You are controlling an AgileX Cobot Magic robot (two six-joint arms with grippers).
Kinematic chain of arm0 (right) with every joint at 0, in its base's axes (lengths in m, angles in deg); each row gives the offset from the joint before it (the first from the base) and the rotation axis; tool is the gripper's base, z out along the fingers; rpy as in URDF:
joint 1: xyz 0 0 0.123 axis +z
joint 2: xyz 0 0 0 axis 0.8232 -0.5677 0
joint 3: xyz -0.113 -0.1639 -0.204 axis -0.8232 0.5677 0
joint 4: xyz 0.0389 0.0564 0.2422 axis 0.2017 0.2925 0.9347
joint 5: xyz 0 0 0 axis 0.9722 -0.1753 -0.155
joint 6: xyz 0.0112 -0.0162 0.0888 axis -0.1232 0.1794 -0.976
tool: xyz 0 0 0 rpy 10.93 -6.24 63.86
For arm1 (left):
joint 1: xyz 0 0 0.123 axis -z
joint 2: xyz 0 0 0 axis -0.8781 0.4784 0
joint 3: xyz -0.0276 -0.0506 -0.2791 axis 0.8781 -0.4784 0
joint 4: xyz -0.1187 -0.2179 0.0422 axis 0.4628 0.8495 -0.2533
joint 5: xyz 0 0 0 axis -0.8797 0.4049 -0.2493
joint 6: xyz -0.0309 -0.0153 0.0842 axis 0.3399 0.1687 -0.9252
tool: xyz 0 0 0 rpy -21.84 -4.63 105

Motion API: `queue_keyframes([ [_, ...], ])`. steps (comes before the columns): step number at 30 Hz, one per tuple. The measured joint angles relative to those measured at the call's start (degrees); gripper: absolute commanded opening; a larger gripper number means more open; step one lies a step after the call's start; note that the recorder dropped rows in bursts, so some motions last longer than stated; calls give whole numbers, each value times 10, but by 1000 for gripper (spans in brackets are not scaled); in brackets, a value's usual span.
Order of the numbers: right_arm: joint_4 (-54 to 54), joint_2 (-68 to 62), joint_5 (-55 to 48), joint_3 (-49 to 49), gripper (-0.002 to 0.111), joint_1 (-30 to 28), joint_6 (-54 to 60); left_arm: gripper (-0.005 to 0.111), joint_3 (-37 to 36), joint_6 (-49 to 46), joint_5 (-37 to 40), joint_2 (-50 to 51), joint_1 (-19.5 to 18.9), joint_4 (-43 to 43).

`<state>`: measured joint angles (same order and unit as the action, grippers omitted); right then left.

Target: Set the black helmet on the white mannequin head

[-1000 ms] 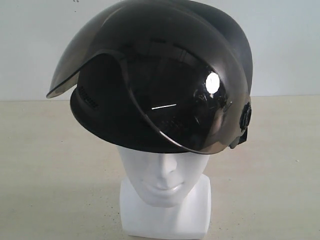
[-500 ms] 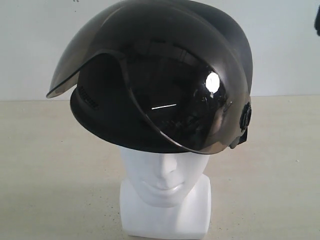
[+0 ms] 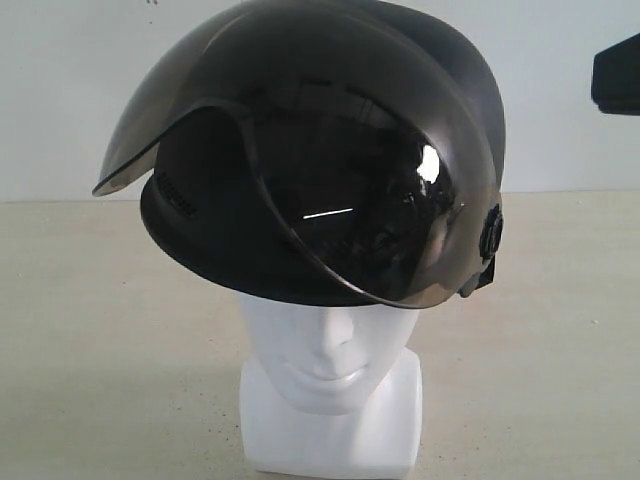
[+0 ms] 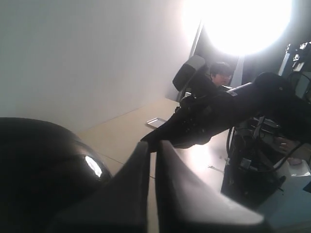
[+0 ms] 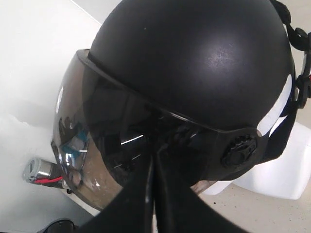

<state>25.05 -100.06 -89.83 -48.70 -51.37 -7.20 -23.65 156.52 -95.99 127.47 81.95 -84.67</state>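
Left gripper [image 4: 154, 144]: fingers drawn together with only a thin slit between them, nothing held. It is raised beside the dark dome of the black helmet [image 4: 43, 165], which fills the lower left of the left wrist view.

Right gripper [image 5: 154, 164]: fingers closed to a point, nothing between them. It hangs in front of the helmet's side, clear of the shell as far as the right wrist view shows.

Item 1, table [image 3: 90, 330]: pale beige top filling the lower half of the exterior frame, with a white wall [image 3: 60, 90] behind.

Item 2, black helmet [image 3: 470, 90]: matte shell, centre and upper part of the frame. It is seated on the white mannequin head [image 3: 325, 350] and pulled low over the brow, so only nose, mouth and chin show below the rim. It sits slightly crooked.

Item 3, visor [image 3: 380, 220]: smoky and curved, part raised and askew. Its lower edge runs from the upper left of the frame down to the lower right of the helmet, and it carries bright reflections.

Item 4, white mannequin head: glossy, facing the camera, upright on its squarish neck base at bottom centre.

Item 5, dark block [image 3: 615, 75]: at the upper right edge of the frame, cropped; what it is cannot be told.

Item 6, round ribbed pivot knob [image 5: 238, 150]: on the helmet's side where the visor hinges, with a black strap [image 5: 301, 63] behind it.

Item 7, small grey cylinder with red wires [image 5: 41, 171]: lower left of the right wrist view.
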Motion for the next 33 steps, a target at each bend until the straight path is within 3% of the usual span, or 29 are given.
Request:
queue_keyframes([
  [17, 0, 0, 0, 0, 0, 0, 0, 4, 0, -17, 19, 0, 0, 0],
  [26, 0, 0, 0, -1, 0, 0, 0, 4, 0, -218, 107, -7, 0, 54],
  [29, 0, 0, 0, -1, 0, 0, 0, 4, 0, -322, 171, -19, 0, 92],
  [33, 0, 0, 0, -1, 0, 0, 0, 4, 0, -505, 322, -43, 0, 220],
])
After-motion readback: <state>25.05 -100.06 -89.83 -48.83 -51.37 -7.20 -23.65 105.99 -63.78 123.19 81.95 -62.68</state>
